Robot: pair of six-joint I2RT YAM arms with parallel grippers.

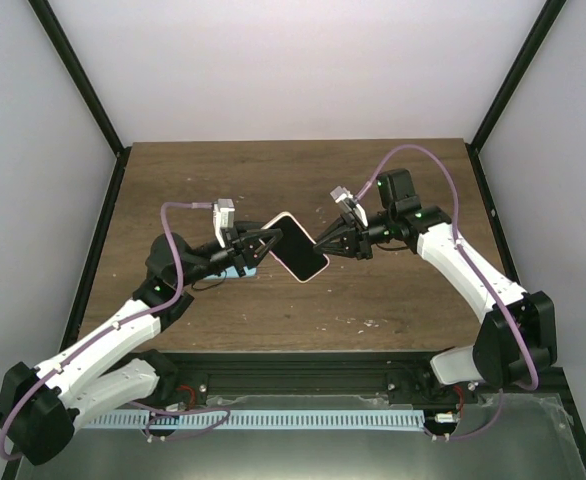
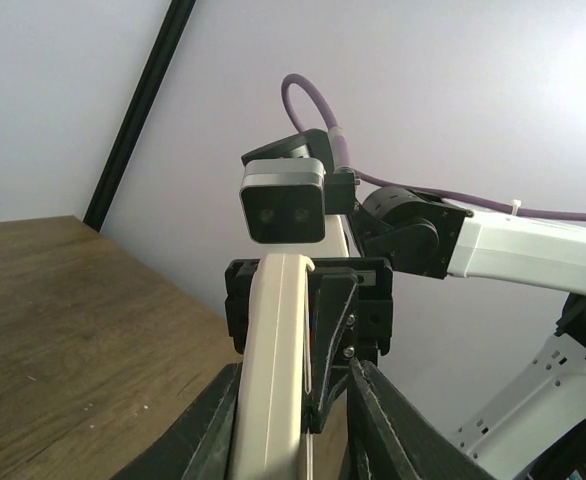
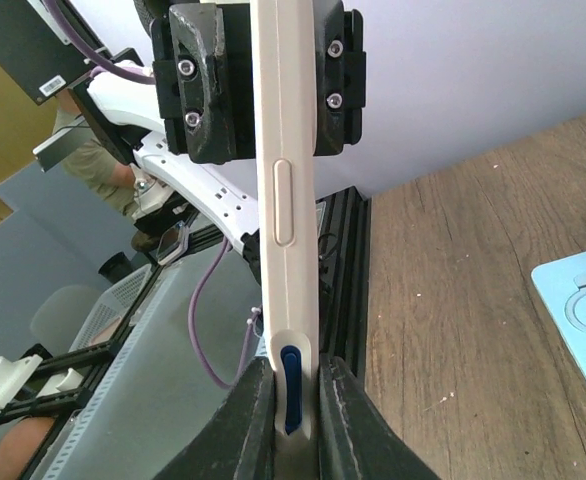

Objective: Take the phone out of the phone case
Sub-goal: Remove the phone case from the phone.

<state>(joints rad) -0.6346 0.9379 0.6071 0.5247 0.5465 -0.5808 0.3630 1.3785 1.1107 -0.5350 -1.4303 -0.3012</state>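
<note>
Top external, to begin: shows the phone (image 1: 298,247) lifted clear of the surface (image 1: 373,190), slanting between the left gripper (image 1: 269,240) and the right gripper (image 1: 324,245), one at each end, with a blue slab (image 1: 239,270) flat on the wood close by the left one. Could drop from here on a loose hold at either end, onto bare wood or that slab. Reads as a glossy black glass face inside a pale rounded rim, not yet out of its cover. Left wrist next: finds the case (image 2: 273,350) edge-on, cream, matte, smooth, softly rounded, probably pliable, so likely to flex and slide rather than peel cleanly. Puts one of this gripper's fingers (image 2: 213,430) against it and leaves a slit beside the other; narrow about the case, then, yet cannot tell whether truly clamped. Might simply slip off under a pull now. Right wrist last: catches the right gripper closed tight on the near end of the case, with pads (image 3: 243,430) on both faces, hard by a small blue switch (image 3: 290,385) and below a long moulded button (image 3: 283,200). May pin phone and case together by squeezing both faces, or press those controls; could bend the thin body under a hard twist. Grainy brown wood beneath, scuffed with pale flecks.
</note>
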